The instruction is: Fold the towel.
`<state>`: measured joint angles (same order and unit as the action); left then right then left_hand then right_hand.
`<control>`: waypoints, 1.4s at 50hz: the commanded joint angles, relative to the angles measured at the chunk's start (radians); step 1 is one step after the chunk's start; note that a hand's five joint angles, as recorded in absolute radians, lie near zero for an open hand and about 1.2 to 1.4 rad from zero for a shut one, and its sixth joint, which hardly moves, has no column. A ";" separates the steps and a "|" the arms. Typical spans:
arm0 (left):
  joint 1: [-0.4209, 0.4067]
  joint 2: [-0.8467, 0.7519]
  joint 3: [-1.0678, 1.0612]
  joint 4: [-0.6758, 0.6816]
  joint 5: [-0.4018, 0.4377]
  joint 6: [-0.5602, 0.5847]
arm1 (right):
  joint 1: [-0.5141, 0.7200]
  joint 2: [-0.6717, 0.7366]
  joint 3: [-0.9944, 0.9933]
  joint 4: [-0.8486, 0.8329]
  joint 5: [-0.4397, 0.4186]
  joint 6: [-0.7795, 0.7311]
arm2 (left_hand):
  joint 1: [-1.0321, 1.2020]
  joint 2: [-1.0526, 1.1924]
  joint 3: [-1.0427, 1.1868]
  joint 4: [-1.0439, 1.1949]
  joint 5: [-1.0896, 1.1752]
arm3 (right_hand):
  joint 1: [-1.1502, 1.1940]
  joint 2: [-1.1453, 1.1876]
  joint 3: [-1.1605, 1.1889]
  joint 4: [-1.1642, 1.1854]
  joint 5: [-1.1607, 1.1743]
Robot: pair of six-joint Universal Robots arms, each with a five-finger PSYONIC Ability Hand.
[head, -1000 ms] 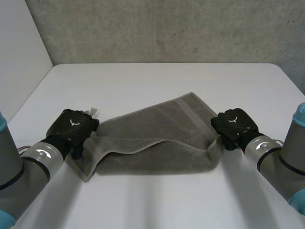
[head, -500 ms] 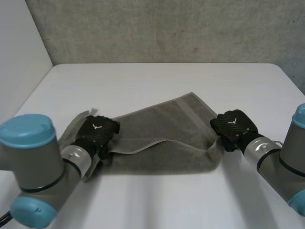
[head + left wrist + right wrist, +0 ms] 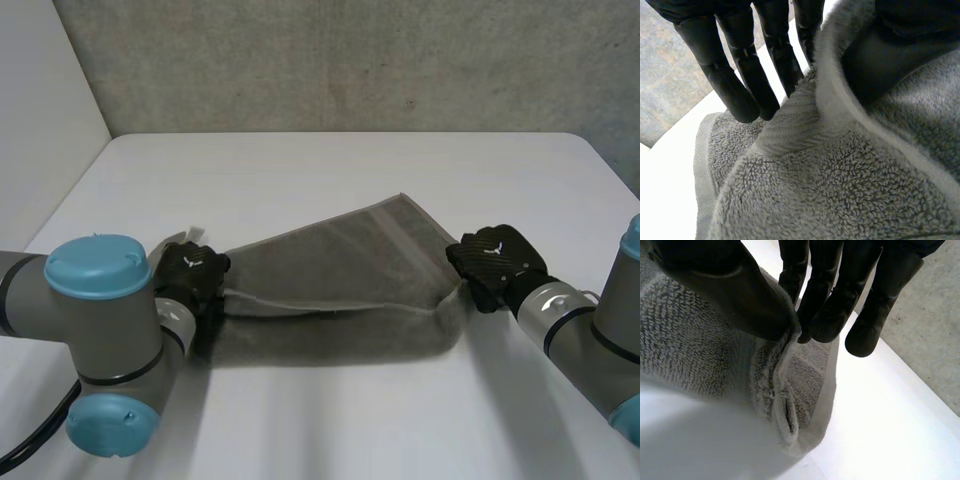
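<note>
The grey towel (image 3: 340, 275) lies half folded mid-desk (image 3: 350, 170), its near edge lifted. At its 9 o'clock the left robot hand (image 3: 192, 272) pinches a corner between thumb and fingers (image 3: 722, 80); at 3 o'clock the right robot hand (image 3: 495, 260) pinches the other corner, probably to carry the edge over evenly. Since a second ago the left arm has swung inward, and the lifted edge now runs straighter

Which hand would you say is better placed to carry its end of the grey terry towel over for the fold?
Probably the right hand: thumb and fingers plainly pinch the grey terry towel at its edge. The left hand holds its end too, but cloth drapes over its thumb.
</note>
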<state>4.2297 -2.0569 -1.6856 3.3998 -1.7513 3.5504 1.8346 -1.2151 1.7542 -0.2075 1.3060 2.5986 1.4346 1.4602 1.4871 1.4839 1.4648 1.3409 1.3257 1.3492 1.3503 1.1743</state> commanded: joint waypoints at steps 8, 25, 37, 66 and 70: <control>0.082 0.308 0.044 -0.028 0.022 0.093 | -0.003 -0.173 -0.220 0.326 -0.013 -0.005 | -0.038 -0.064 -0.091 -0.088 -0.243 | 0.055 0.071 0.047 0.046 0.047; 0.199 -0.001 0.410 -0.494 0.136 0.104 | 0.012 0.188 -0.732 0.821 -0.018 -0.282 | -0.038 -0.064 -0.091 -0.088 -0.243 | 0.055 0.071 0.047 0.046 0.047; 0.214 -0.276 0.985 -0.611 0.128 0.214 | 0.110 0.486 -1.311 0.683 0.128 -0.304 | -0.038 -0.064 -0.091 -0.088 -0.243 | 0.055 0.071 0.047 0.046 0.047; 0.273 -0.238 0.813 -0.468 0.340 -0.084 | 0.163 0.328 -0.855 0.396 0.171 -0.235 | -0.038 -0.064 -0.091 -0.088 -0.243 | 0.055 0.071 0.047 0.046 0.047; 0.309 -0.201 0.596 -0.398 0.340 0.048 | 0.158 0.298 -0.724 0.395 0.156 -0.244 | -0.038 -0.064 -0.091 -0.088 -0.243 | 0.055 0.071 0.047 0.046 0.047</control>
<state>4.5005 -2.2972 -0.8430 2.9206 -1.4095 3.4502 1.9992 -0.8880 0.8773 0.1861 1.4764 2.3639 1.4338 1.4818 1.5482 1.5242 1.4955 1.3411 1.3257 1.3492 1.3503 1.1743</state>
